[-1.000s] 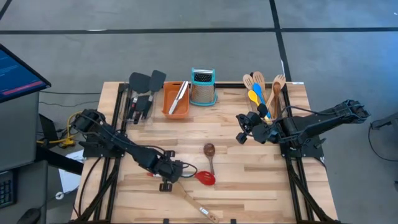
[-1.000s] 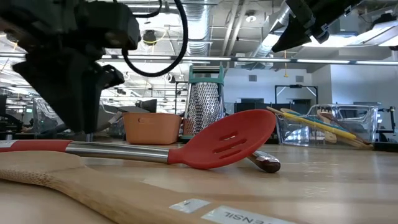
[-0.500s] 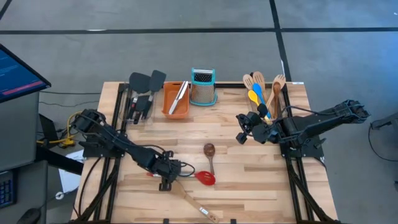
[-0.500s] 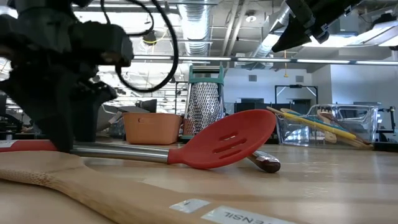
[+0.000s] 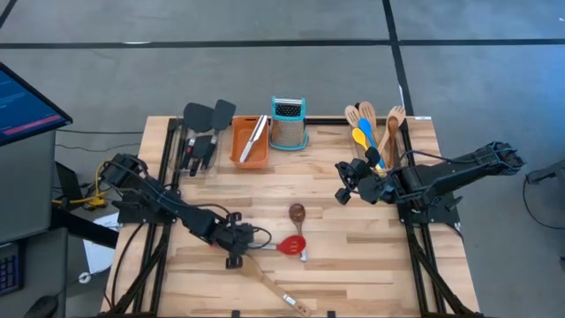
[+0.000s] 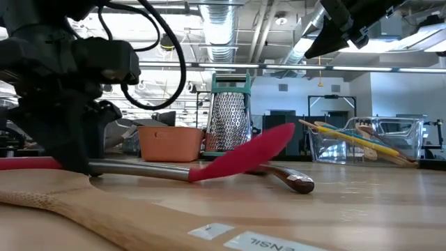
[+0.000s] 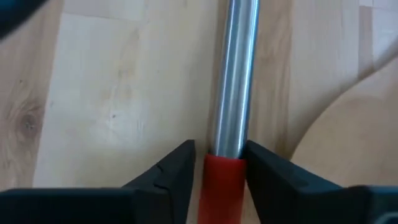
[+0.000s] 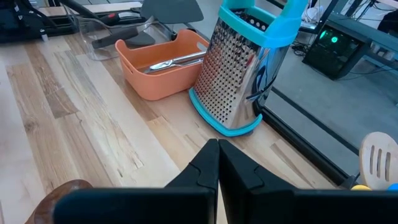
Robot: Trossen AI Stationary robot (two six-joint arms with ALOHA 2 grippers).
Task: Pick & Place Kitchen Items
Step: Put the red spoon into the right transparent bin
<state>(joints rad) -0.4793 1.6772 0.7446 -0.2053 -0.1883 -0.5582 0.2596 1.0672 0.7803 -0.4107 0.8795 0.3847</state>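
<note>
L gripper clamped on red spoon handle, near table front

Fingers pinch the handle where red grip meets steel; spoon head tilted on edge, over the handle of a brown wooden spoon. R gripper w/ fingers closed on nothing, held above table near the clear bin of utensils. Grater and tray at back
</note>
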